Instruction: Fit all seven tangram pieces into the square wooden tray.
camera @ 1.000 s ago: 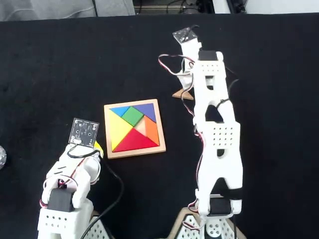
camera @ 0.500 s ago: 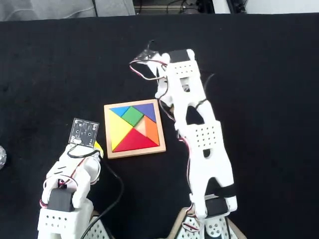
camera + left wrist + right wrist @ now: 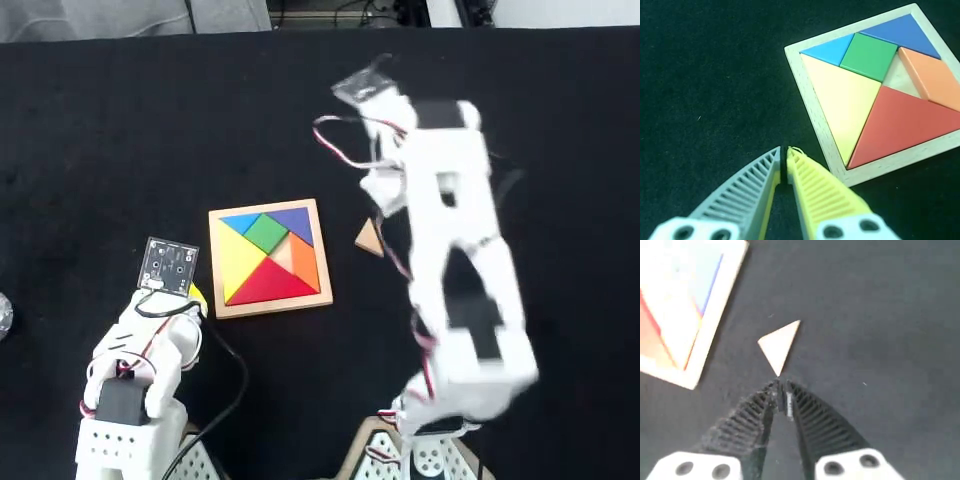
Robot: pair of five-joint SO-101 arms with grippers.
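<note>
Inside, six pieces (image 3: 240, 262); outside, one triangle (image 3: 369, 238)

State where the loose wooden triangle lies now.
In the high view, the triangle lies on the table just right of the tray, outside it, near the right gripper.

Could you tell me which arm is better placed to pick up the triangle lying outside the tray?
Right. The right gripper sits shut, tips close to the loose wooden triangle, which lies beside the tray on the side away from the left gripper.
</note>
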